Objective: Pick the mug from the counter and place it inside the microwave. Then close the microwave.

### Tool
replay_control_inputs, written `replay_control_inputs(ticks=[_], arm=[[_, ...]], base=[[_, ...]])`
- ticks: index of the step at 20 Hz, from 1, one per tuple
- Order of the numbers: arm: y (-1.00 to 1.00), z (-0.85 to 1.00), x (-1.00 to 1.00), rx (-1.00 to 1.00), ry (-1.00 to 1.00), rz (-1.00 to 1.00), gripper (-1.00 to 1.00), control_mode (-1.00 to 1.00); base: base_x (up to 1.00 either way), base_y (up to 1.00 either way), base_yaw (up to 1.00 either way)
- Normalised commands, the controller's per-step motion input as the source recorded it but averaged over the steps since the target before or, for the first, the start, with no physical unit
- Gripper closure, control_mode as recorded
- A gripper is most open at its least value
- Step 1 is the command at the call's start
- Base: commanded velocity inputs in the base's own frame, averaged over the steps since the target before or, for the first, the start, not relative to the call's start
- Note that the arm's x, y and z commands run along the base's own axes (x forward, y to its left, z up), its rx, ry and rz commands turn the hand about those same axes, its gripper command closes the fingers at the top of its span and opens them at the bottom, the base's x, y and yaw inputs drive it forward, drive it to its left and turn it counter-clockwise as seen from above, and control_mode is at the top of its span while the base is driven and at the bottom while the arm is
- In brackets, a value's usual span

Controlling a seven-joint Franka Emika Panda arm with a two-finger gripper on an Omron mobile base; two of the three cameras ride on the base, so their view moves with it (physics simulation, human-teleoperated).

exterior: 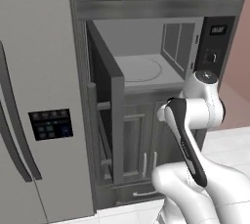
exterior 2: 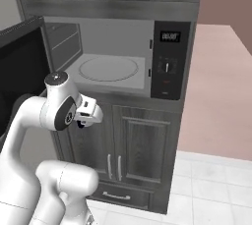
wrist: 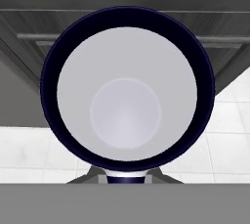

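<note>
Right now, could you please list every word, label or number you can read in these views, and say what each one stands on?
Microwave control panel display: lit digits, too blurred to read.
Marks around the panel's knob: too small to read.
Fridge dispenser panel: small icons, no legible text.
Mug: no writing visible.

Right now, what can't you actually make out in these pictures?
- Gripper fingertips: right base view, tucked behind the white hand.
- Mug handle and outside: hand view looks straight into its mouth.
- Microwave display digits: right base view, too small.
- Microwave door glass: left base view, edge-on.
</note>
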Motion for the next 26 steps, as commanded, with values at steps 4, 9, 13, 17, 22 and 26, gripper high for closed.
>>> replay_control_inputs(ticks=[4,9,13,17,22,26], arm=[[0.0,0.0,0.0,0.0,0.0,0.0,1.0,1.0],[0.0,0.0,0.0,0.0,0.0,0.0,1.0,1.0],[0.0,0.0,0.0,0.0,0.0,0.0,1.0,1.0],[0.0,0.0,0.0,0.0,0.0,0.0,1.0,1.0],[0.0,0.0,0.0,0.0,0.0,0.0,1.0,1.0],[0.0,0.0,0.0,0.0,0.0,0.0,1.0,1.0]], base=[[0.4,0.0,-0.02],[0.16,0.0,-0.05],[0.0,0.0,0.0],[0.0,0.0,0.0],[0.0,0.0,0.0],[0.0,0.0,0.0]])
